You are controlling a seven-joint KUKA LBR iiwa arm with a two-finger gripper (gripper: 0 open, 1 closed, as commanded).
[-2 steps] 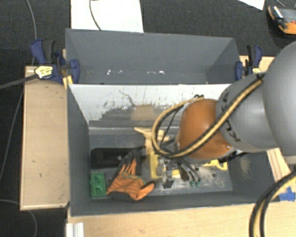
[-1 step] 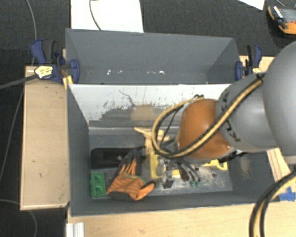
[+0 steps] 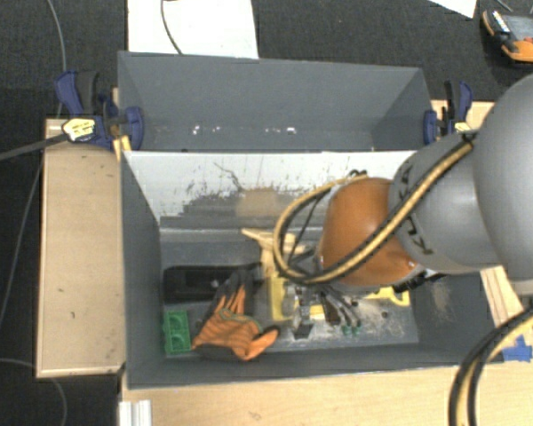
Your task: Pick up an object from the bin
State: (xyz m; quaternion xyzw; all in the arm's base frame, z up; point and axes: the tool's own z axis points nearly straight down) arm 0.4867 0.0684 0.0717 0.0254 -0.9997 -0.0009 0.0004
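My gripper (image 3: 304, 316) hangs low over the bin floor, right of the middle and near the front wall. Directly to its left lies an orange and black work glove (image 3: 234, 328), crumpled, with one orange tip reaching toward the gripper. A pale yellow, upright piece (image 3: 268, 260) stands just behind and left of the gripper. A yellow flat thing (image 3: 396, 296) lies to its right, partly hidden under the arm. Nothing shows in the gripper's grasp.
A green block (image 3: 176, 329) sits in the front left corner. A black boxy thing (image 3: 194, 282) lies behind it along the left side. The arm with its orange cover and looped cables spans the right half of the bin.
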